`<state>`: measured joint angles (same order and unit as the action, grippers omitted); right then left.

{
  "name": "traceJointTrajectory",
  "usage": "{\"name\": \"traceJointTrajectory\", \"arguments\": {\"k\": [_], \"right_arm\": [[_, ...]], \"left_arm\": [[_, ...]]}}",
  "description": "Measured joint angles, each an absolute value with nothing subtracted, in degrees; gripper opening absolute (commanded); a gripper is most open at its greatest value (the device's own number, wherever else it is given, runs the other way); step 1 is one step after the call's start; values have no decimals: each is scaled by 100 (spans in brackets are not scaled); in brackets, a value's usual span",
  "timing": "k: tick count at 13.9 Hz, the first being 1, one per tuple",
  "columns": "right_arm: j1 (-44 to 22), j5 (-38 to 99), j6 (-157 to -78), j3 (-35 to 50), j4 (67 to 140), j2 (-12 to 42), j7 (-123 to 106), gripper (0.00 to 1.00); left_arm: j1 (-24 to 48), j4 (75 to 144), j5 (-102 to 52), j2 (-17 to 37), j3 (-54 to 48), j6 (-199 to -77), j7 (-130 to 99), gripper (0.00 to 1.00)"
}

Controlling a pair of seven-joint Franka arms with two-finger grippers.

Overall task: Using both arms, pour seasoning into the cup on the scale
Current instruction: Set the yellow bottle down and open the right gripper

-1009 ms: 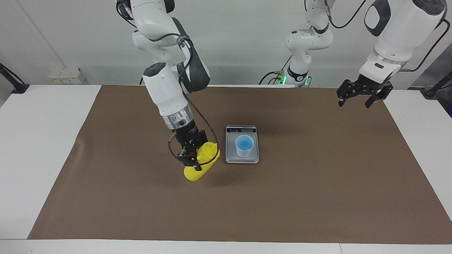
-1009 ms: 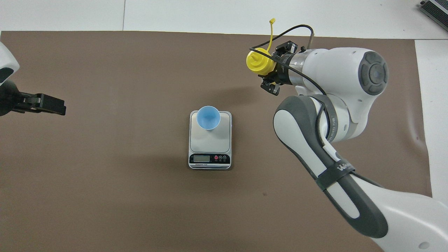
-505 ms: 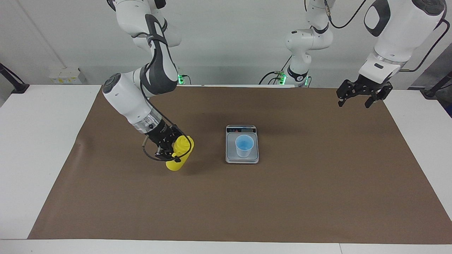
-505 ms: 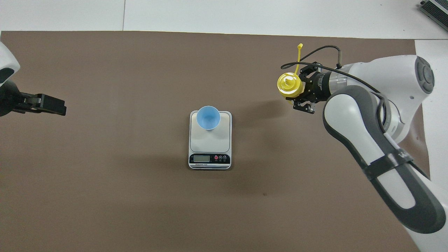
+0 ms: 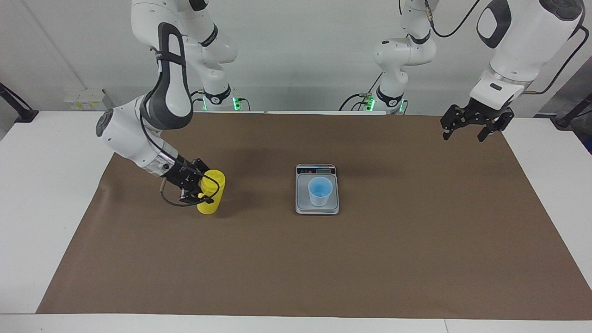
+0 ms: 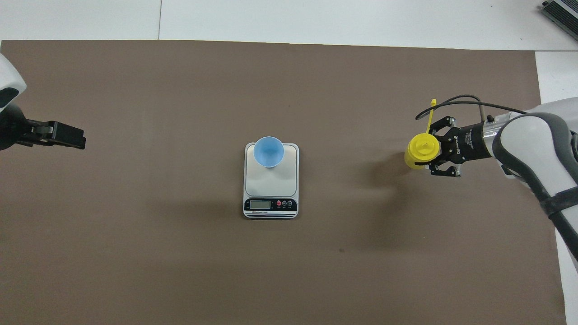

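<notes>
The yellow seasoning bottle (image 5: 212,193) is held in the air above the brown mat, beside the scale toward the right arm's end of the table. It also shows in the overhead view (image 6: 421,149) with its tethered cap (image 6: 432,110) sticking out. My right gripper (image 5: 198,186) is shut on the bottle from the side, and in the overhead view (image 6: 437,150) its fingers lie on both sides of it. The pale blue cup (image 5: 320,190) stands upright on the silver scale (image 5: 301,207), seen from above as cup (image 6: 268,152) on scale (image 6: 271,183). My left gripper (image 5: 471,130) waits open and empty in the air over the mat's left-arm end, also in the overhead view (image 6: 63,135).
The brown mat (image 5: 393,259) covers most of the white table (image 5: 41,185). The scale's display strip (image 6: 271,204) faces the robots. A grey device (image 6: 560,11) lies at the table's corner farthest from the robots on the right arm's end.
My right arm has carried the bottle away from the scale toward its own end of the table. It turned the bottle from tilted to upright and lowered it. The left arm has not moved.
</notes>
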<state>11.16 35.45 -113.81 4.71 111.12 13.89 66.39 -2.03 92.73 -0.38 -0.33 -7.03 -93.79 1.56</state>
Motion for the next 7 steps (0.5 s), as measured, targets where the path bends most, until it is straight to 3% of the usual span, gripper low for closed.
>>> {"name": "traceJointTrajectory", "arguments": {"k": [4, 5, 6, 7], "right_arm": [[1316, 3681, -11307, 472, 11336, 1395, 6350, 0], [1324, 3707, -11246, 472, 11364, 1400, 6270, 11], [1351, 3710, -11214, 472, 11398, 1402, 6225, 85], [1397, 3710, -11205, 471, 11442, 1402, 6181, 100]], "left_arm": [[-203, 9273, -38, -33, -703, -9379, 156, 100], [-203, 9273, -38, -33, -703, -9379, 156, 100], [-203, 9273, -38, -33, -703, -9379, 156, 100], [-203, 9273, -38, -33, -703, -9379, 156, 100]]}}
